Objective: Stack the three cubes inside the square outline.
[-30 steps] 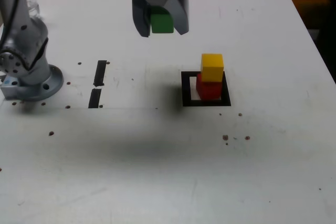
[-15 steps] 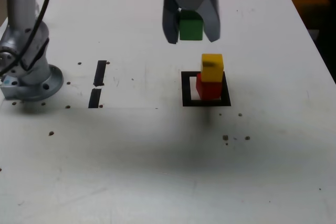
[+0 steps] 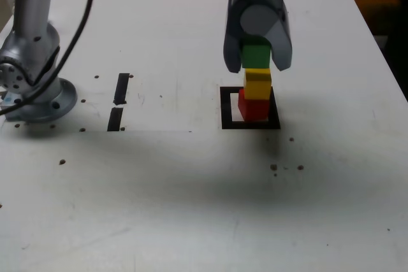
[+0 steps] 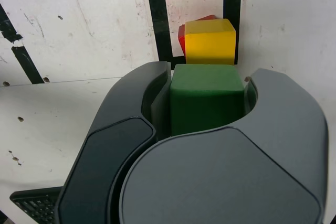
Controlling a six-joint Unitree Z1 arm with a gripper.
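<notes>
A red cube sits inside the black square outline, toward its right side in the exterior view, and a yellow cube rests on it. My gripper is shut on the green cube, holding it directly above the yellow cube, very close to its top face or touching it. In the wrist view the green cube fills the gap between the dark fingers, with the yellow cube, a sliver of the red cube and the square outline just beyond.
Two short black tape strips lie at the exterior view's left, near the arm's grey base. Small dark specks dot the white table. The table's right edge borders a dark floor.
The gripper has carried the green cube rightward and down in the exterior view, from the left of the stack to directly above the yellow cube.
</notes>
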